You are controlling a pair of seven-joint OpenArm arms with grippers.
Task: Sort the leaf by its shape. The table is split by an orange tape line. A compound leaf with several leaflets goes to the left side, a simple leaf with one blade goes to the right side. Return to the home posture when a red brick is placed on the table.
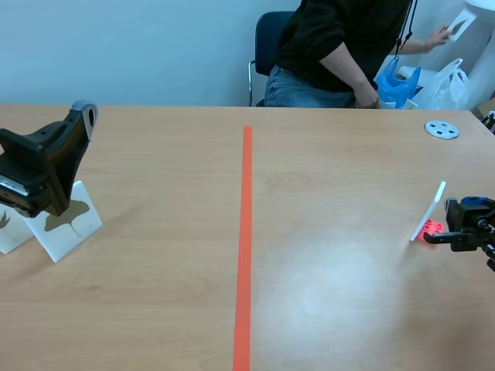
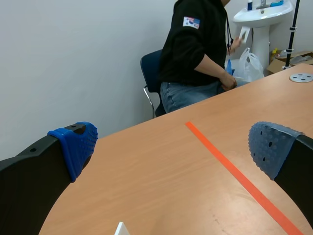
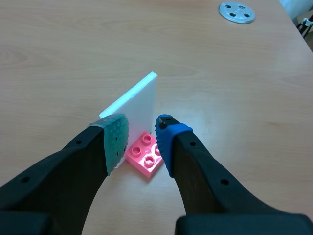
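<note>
Eyes on the right side of the table: the white card (image 3: 139, 100) stands on edge, well right of the orange tape line (image 1: 246, 232), with a pink brick (image 3: 146, 157) at its foot. In the scene view it leans a touch. Which leaf it carries I can't say, as only a blank face and the top edge show.

It looks like thin foam board: light, stiff, smooth-faced, and easy to knock flat or dent. The best hold, I'd judge, is across the two flat faces at the near end, about mid-height, with a gentle squeeze. Whether the brick would come up with it, I can't tell.

The right gripper (image 3: 142, 133) sits low over the table, straddling the card's near end. Its jaws are parted: the grey-green pad (image 3: 116, 139) is right up against the card, but the blue pad (image 3: 168, 139) stands clear, with brick showing in the gap. So no grip.

Over on the left, the left gripper (image 2: 173, 152) hangs high, jaws wide apart and empty, above a card with a brown leaf (image 1: 69, 220) and a second card (image 1: 9, 230) beside it.
</note>
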